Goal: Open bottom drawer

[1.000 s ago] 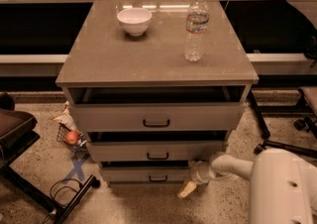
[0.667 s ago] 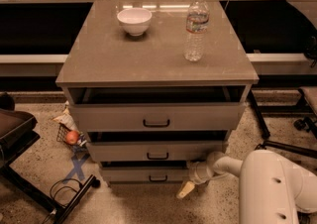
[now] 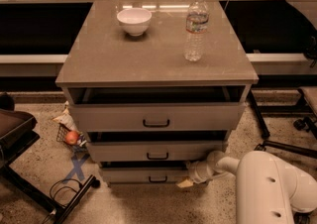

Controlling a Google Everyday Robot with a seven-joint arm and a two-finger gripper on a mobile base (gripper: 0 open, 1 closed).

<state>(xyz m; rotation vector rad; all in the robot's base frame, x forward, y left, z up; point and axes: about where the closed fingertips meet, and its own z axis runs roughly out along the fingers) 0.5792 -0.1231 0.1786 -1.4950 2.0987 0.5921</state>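
The bench (image 3: 148,54) is a grey-beige cabinet seen from its front edge. A white bowl (image 3: 134,21) sits toward its back left corner and a water bottle (image 3: 196,27) toward its front right. Below the front edge hang three drawer fronts, and the top drawer (image 3: 109,118) and middle drawer (image 3: 114,152) are the taller and wider two.

The robot's white arm (image 3: 270,188) comes in from the floor off the bench's front right corner and reaches leftward, low to the ground.

The bottom drawer (image 3: 126,176) is the lowest and shallowest front, just above the floor and set in under the middle one. Its long axis runs left to right, parallel to the bench's front edge.

The claw (image 3: 187,182) is at the right end of that front, below the right part of the front edge. It is touching the panel or just beside it, and it is apart, though whether it is closing cannot be told.

The small black handle (image 3: 157,179) lies at the middle of the panel, near the claw and to its left at about the same height. Its bar is horizontal. By my reading, the next move does not depend on that short sideways offset: the claw has to close on the panel where it is, then pull straight out, away from the bench's front edge.
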